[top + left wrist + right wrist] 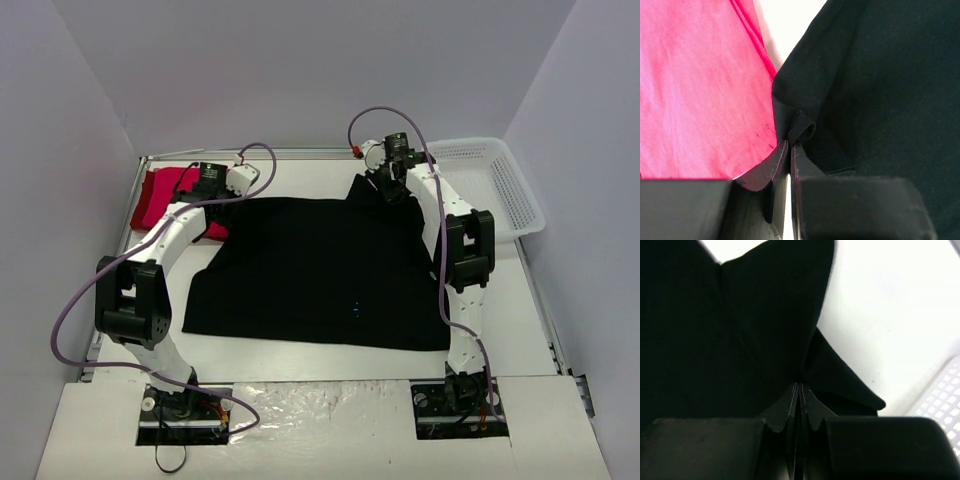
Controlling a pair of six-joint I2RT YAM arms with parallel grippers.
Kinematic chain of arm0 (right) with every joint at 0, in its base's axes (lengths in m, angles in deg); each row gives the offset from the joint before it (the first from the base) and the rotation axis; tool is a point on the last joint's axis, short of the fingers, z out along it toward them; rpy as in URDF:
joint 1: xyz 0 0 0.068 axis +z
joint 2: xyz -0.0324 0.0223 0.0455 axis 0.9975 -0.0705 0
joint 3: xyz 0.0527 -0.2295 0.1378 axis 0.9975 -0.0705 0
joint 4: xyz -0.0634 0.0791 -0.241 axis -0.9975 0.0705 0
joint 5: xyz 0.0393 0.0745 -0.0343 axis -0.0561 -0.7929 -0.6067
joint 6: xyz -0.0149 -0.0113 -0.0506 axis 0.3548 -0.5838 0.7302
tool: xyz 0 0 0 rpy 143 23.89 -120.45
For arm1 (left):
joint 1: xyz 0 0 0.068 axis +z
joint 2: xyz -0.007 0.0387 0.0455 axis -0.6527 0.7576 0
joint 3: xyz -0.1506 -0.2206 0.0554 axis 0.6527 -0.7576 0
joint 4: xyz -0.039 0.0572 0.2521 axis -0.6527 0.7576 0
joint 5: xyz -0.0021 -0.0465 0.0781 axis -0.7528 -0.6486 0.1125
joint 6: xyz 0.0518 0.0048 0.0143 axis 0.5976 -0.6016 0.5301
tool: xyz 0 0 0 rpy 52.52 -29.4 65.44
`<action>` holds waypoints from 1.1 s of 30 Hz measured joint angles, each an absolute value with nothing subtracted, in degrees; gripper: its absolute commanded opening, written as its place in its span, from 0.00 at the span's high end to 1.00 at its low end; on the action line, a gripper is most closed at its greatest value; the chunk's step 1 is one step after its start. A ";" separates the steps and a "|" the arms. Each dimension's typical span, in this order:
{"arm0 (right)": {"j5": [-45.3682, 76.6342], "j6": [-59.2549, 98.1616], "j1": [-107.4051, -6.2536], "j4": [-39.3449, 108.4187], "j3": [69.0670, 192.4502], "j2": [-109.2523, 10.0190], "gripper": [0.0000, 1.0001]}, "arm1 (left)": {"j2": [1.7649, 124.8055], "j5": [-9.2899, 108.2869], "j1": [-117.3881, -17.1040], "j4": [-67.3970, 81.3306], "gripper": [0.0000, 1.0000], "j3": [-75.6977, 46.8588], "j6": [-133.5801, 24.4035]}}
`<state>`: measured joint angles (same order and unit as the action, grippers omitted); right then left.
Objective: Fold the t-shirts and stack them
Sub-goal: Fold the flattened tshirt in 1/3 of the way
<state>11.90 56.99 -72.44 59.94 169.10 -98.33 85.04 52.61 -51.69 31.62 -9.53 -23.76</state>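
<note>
White table (300, 362) carries everything. Black t-shirt (320, 265) is the biggest item, spread roughly flat across the middle, far edge up by the grippers and near hem towards the arm bases. White mesh basket (505, 185) sits at the far right corner, apart from the shirt. Red t-shirt (160, 195) lies bunched at the far left corner, its inner edge beside or slightly under the black one's corner; the arm hides which. Left gripper (790, 146) is clamped on a small fold of black cloth at that far left corner; red cloth sits right next to it but not in the pinch. Right gripper (799, 386) is clamped on the black shirt's far right corner, the cloth pulled into a peak there. Tiny blue marks show low on the shirt, so the front faces up. Handling guess: light, limp, no stiffness, so it will sag and drag between the two pinch points. Corners or shoulder seams look like the sane holds, both ends moved together so the span doesn't bunch. Risk: the left pinch snagging the red cloth.
</note>
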 measured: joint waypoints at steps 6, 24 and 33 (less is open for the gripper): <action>11.90 57.64 -71.21 59.83 161.53 -93.68 1.00 | 85.04 52.57 -51.95 31.57 0.98 -9.58 -23.76; 11.85 58.04 -62.62 59.77 142.98 -84.87 1.00 | 83.99 51.96 -51.99 31.14 0.98 -11.39 -23.81; 11.90 57.67 -60.90 59.90 141.27 -84.21 0.75 | 83.97 51.54 -52.01 31.14 0.98 -11.46 -23.83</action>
